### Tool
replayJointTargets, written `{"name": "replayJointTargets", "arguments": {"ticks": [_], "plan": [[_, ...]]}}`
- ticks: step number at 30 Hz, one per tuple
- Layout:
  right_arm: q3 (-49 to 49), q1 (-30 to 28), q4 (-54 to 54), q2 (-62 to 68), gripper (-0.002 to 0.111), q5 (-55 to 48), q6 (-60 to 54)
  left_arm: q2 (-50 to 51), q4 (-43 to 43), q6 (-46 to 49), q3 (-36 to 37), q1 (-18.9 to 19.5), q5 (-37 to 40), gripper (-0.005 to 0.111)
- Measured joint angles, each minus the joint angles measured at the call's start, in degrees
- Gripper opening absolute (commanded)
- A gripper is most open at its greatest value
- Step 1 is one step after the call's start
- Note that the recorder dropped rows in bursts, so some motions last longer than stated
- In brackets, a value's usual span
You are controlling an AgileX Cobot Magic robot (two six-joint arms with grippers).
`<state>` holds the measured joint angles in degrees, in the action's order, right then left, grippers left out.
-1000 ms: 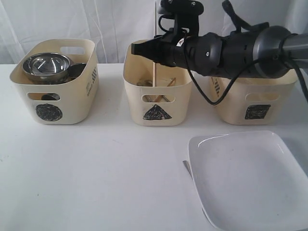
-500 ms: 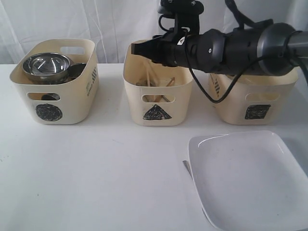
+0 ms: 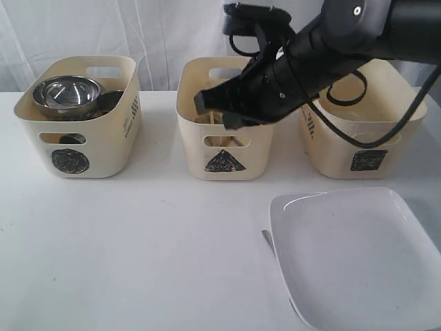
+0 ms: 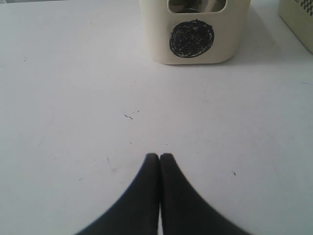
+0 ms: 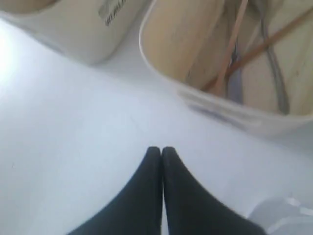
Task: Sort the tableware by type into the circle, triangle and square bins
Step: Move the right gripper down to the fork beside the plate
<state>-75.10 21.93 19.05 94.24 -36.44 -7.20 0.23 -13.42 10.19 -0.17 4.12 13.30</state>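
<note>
We've got the left gripper pressed together, empty, high over the table. Bowls sit in the circle bin and chopsticks in the triangle bin. The right gripper is pressed together over that one, holding nothing. The plate lies in front of the square bin.

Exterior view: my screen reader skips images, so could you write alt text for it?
A robot arm's shut right tool hangs by the triangle bin, middle of three cream bins on a white table. The circle bin holds steel bowls; a white plate lies in front.
</note>
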Motion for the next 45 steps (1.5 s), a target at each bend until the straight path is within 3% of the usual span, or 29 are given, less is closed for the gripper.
{"name": "replayJointTargets", "arguments": {"ticks": [6,13,20,24,36,45], "plan": [[6.2,0.1,-0.1,0.5,0.000,-11.6,0.0,0.0,0.0,0.0,0.0,0.0,0.0,0.000],[10.9,0.3,-0.1,2.6,0.003,-13.9,0.0,0.0,0.0,0.0,0.0,0.0,0.0,0.000],[11.0,0.3,0.1,2.7,0.034,-11.9,-8.5,0.0,0.0,0.0,0.0,0.0,0.0,0.000],[11.0,0.3,0.1,3.4,0.045,-10.1,-10.1,0.0,0.0,0.0,0.0,0.0,0.0,0.000],[11.0,0.3,-0.3,11.3,0.045,-4.3,-8.2,0.0,0.0,0.0,0.0,0.0,0.0,0.000],[11.0,0.3,-9.9,11.4,0.044,-4.6,1.5,0.0,0.0,0.0,0.0,0.0,0.0,0.000]]}}
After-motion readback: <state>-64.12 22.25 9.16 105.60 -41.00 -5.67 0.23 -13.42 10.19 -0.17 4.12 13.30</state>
